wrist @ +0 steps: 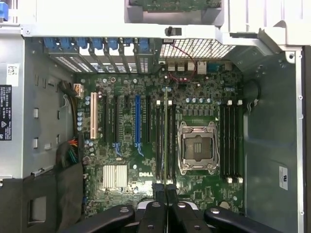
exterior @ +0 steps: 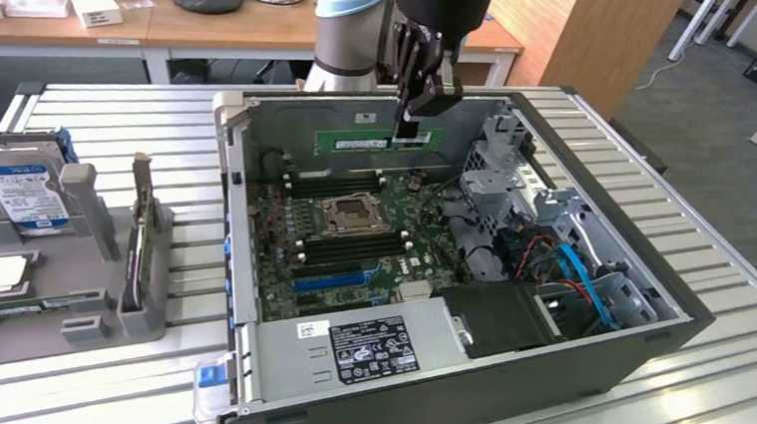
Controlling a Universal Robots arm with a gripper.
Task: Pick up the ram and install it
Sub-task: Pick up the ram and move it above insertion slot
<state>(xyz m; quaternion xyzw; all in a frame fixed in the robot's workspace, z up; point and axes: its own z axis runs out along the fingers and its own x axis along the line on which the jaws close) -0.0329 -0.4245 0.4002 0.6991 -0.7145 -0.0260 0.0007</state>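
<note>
The end effector [exterior: 412,120] grips the ram [exterior: 361,140] narrowly, on edge, over the motherboard [exterior: 354,254] near the case [exterior: 235,182] edge beside the arm [exterior: 345,24]; it seems best to keep it parallel with the black slots [wrist: 158,141] and lower it straight, pressing evenly.

Bright, even room light covers the slatted table [exterior: 731,287]; the computer case [exterior: 233,182] is dimmer inside, its pale rim glares white, and the hand [wrist: 165,188] shows dark.

White DELL lettering [wrist: 147,173] on the motherboard [wrist: 129,136], labels on the ram [exterior: 354,142], the power supply [exterior: 361,345] and the hard drive [exterior: 17,192] too small to read
</note>
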